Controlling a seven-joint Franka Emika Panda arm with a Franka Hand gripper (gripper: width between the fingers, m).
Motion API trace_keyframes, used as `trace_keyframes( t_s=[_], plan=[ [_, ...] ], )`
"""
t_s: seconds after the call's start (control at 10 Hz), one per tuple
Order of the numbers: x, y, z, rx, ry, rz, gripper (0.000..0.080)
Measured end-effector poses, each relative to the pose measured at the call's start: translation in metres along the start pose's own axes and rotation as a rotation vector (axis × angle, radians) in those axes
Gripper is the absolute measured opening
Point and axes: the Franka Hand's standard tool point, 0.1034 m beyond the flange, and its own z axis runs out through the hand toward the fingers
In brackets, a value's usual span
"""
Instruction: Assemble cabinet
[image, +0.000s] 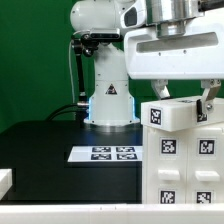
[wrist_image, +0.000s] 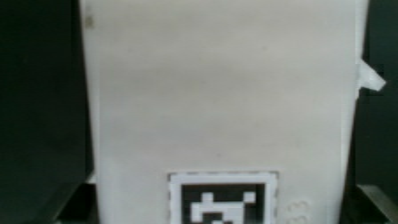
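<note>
The cabinet (image: 190, 160) is a large white box with black-and-white tags, standing at the exterior view's right front. Its upper block carries a tag (image: 157, 115). My gripper (image: 184, 100) reaches down over that upper block, with one dark finger (image: 160, 89) on one side and the other (image: 208, 97) on the opposite side. In the wrist view the white cabinet face (wrist_image: 214, 90) fills the space between my fingers (wrist_image: 57, 205), with a tag (wrist_image: 222, 198) close to the gripper (wrist_image: 217, 215). The jaws look closed against its sides.
The marker board (image: 105, 153) lies flat on the black table in front of the arm's base (image: 108, 100). A white part (image: 5, 182) shows at the exterior view's left edge. A pale strip (image: 70, 212) runs along the table's front edge.
</note>
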Motion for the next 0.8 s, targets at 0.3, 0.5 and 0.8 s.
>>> trace_keyframes(
  t_s=[0.3, 0.5, 0.8],
  plan=[
    [0.0046, 0.0011, -0.0011, 0.023, -0.039, 0.356, 0.0554],
    [0.0039, 0.0012, -0.0005, 0.035, -0.065, 0.523, 0.0555],
    [0.0019, 0.0023, -0.0001, 0.056, -0.073, 0.628, 0.0563]
  ],
)
